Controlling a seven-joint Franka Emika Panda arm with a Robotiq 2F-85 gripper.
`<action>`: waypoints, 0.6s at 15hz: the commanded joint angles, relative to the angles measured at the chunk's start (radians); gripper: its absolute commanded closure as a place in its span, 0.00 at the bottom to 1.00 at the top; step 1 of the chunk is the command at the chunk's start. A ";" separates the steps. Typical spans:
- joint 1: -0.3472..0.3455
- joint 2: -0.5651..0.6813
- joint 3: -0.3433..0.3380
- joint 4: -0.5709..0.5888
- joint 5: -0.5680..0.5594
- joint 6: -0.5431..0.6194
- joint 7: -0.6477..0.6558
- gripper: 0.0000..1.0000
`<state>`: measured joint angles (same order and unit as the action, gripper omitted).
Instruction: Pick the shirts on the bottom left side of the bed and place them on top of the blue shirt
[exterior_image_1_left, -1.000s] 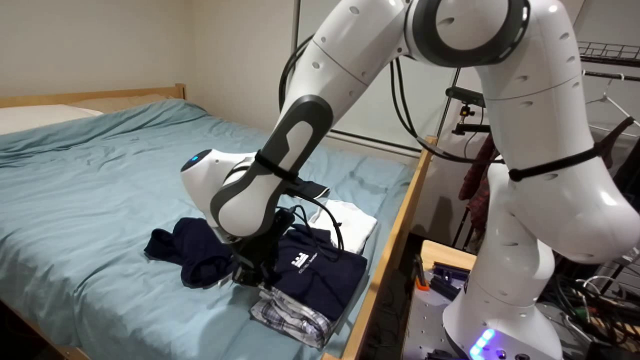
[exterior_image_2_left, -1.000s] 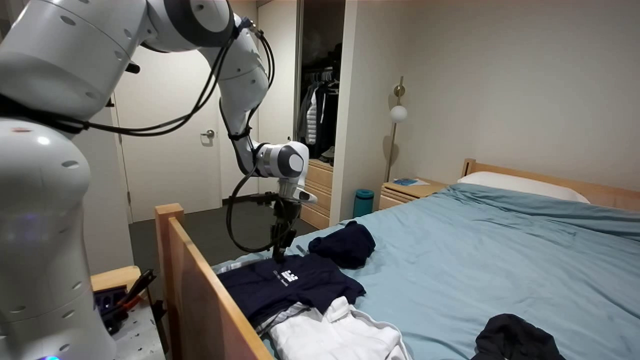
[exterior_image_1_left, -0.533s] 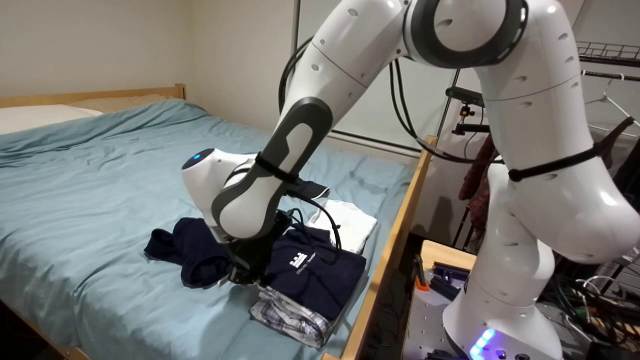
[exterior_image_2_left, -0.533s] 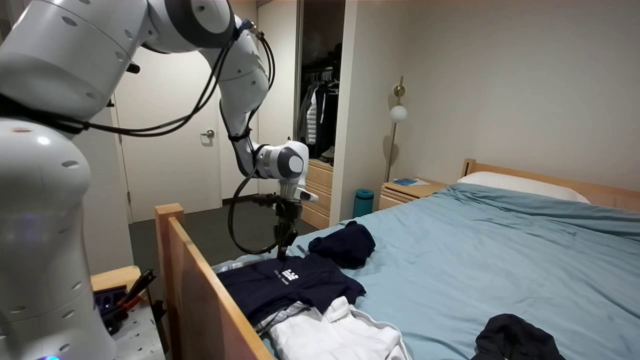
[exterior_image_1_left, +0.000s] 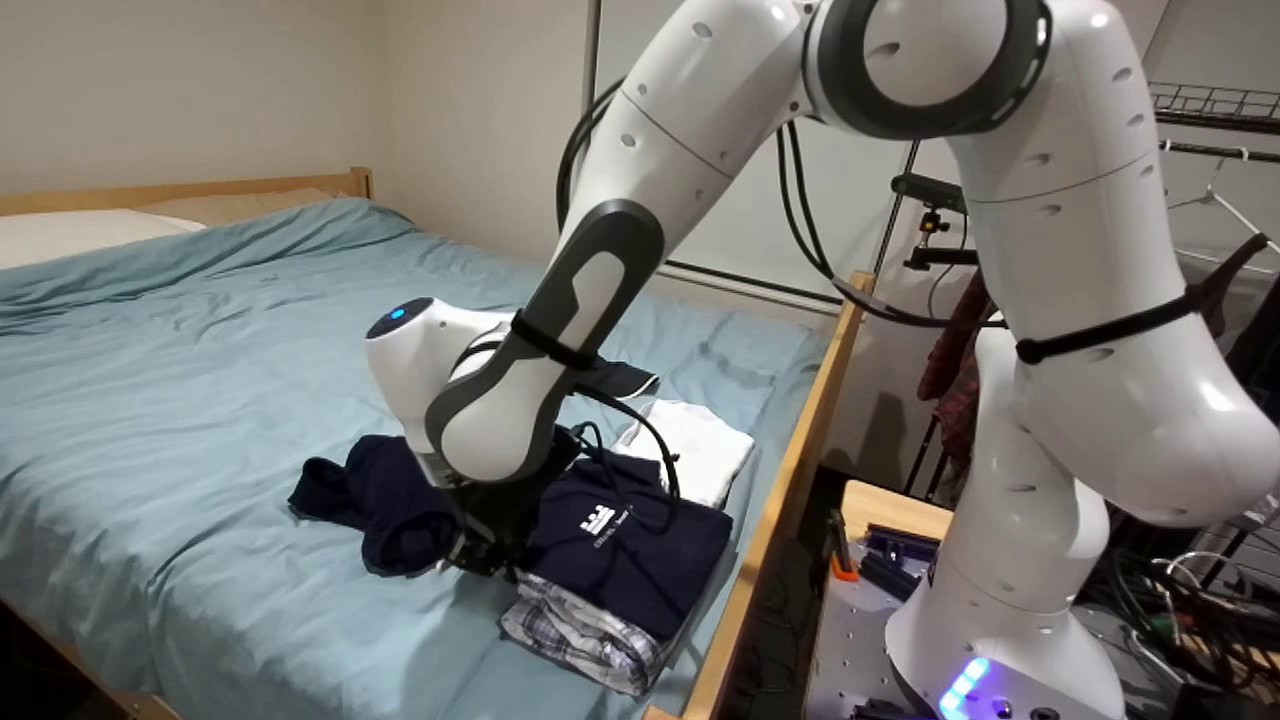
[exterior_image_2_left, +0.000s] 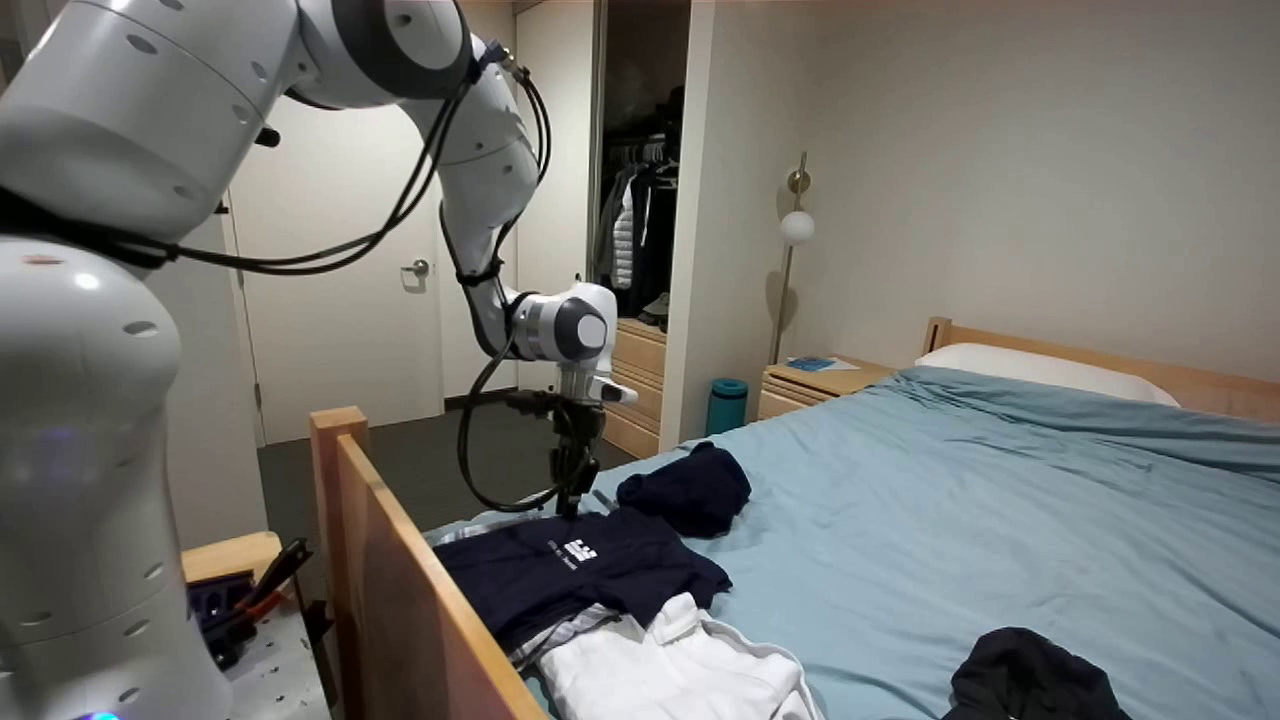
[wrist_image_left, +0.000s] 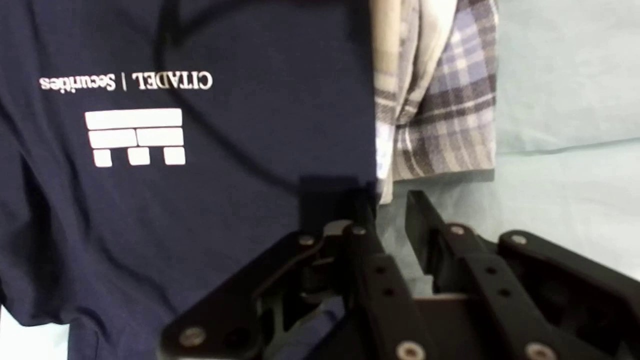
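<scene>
A folded navy shirt with a white logo (exterior_image_1_left: 640, 545) lies on a folded plaid shirt (exterior_image_1_left: 585, 635) near the bed's wooden footboard. Both show in the wrist view, the navy shirt (wrist_image_left: 240, 125) at left and the plaid shirt (wrist_image_left: 445, 130) at upper right. A bunched navy garment (exterior_image_1_left: 385, 510) lies beside the stack; it also shows in an exterior view (exterior_image_2_left: 690, 490). My gripper (wrist_image_left: 391, 205) is partly open with bed sheet visible between its fingers. One finger is over the navy shirt's edge, the other over the sheet; contact cannot be told. The gripper (exterior_image_2_left: 567, 505) points down.
A white shirt (exterior_image_2_left: 680, 665) lies against the stack. A black garment (exterior_image_2_left: 1030, 680) lies farther along the bed. The wooden footboard (exterior_image_2_left: 420, 560) rises between the robot base and the clothes. Cables hang from the arm over the stack.
My gripper has shifted slightly away from the robot base, toward the edge of the navy shirt. The clothes have not visibly moved.
</scene>
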<state>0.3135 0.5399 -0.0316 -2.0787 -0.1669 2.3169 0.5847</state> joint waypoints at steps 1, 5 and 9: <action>-0.014 -0.001 0.011 -0.018 0.018 0.045 0.002 0.44; -0.030 0.006 0.029 -0.031 0.041 0.156 -0.038 0.18; -0.028 0.014 0.028 -0.040 0.049 0.220 -0.042 0.00</action>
<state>0.3039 0.5577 -0.0167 -2.0930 -0.1524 2.4836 0.5811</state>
